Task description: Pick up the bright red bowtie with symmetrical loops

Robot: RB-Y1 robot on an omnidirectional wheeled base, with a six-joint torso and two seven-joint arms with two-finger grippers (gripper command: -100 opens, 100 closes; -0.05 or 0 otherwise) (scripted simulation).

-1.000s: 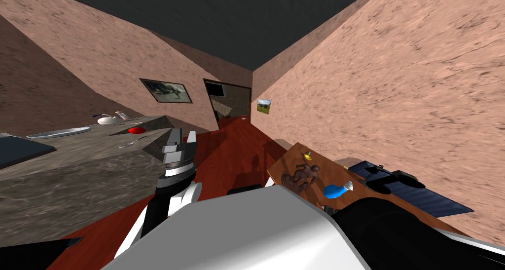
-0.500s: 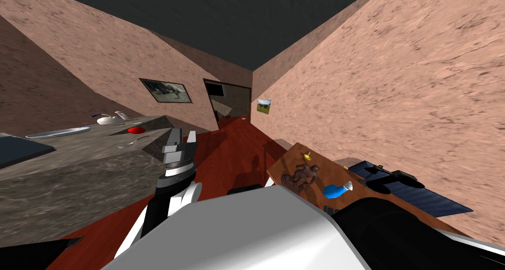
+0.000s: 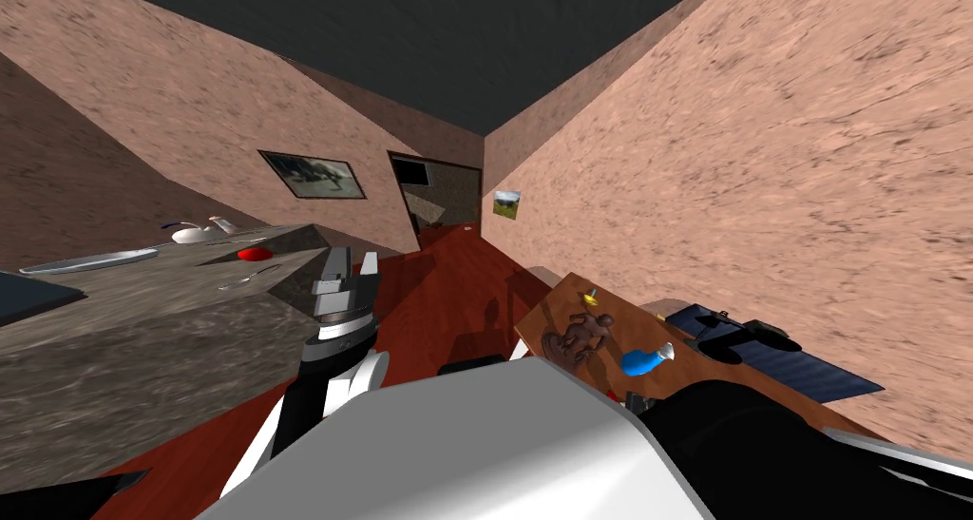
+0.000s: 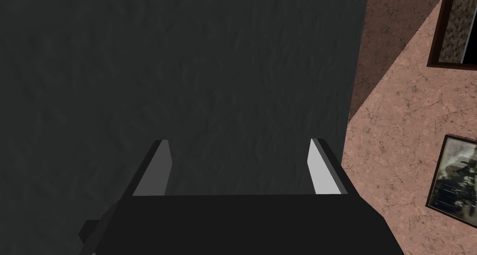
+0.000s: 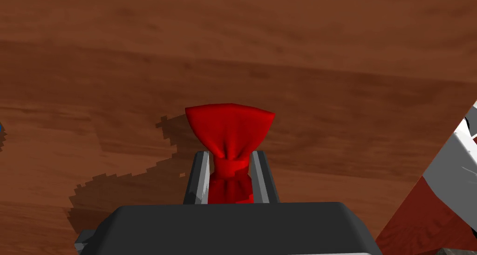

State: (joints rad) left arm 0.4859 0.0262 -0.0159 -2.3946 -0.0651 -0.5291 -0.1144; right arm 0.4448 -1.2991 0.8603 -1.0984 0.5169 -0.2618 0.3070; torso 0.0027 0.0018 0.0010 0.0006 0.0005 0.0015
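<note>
Since the earlier frame my head camera has turned slightly: the counter point(image 3: 143, 324) and the table point(image 3: 622, 324) both sit a little further left in the head view, while the things on them keep their places relative to one another.

Right gripper point(image 5: 229, 155): fingers clenched on the bowtie point(image 5: 229, 126), pressing the knot from both sides. One red loop fans out beyond the fingertips; the other lies between the fingers, towards the gripper body. The bowtie is over the brown wood of the table, and its shadow, with the gripper's, falls on the wood to one side. Whether the cloth touches the wood cannot be told.

Left gripper point(image 3: 351, 262): raised in front of the chest beside the counter's corner, fingers spread wide with nothing between them.

Table, on my right: a brown figurine point(image 3: 583, 335), a blue bottle point(image 3: 644, 361) lying near it, and a small yellow item point(image 3: 592, 298) further off.

Counter, on my left: grey stone, bearing a plate point(image 3: 90, 260) and, well apart from it, a small red item point(image 3: 253, 254).
</note>
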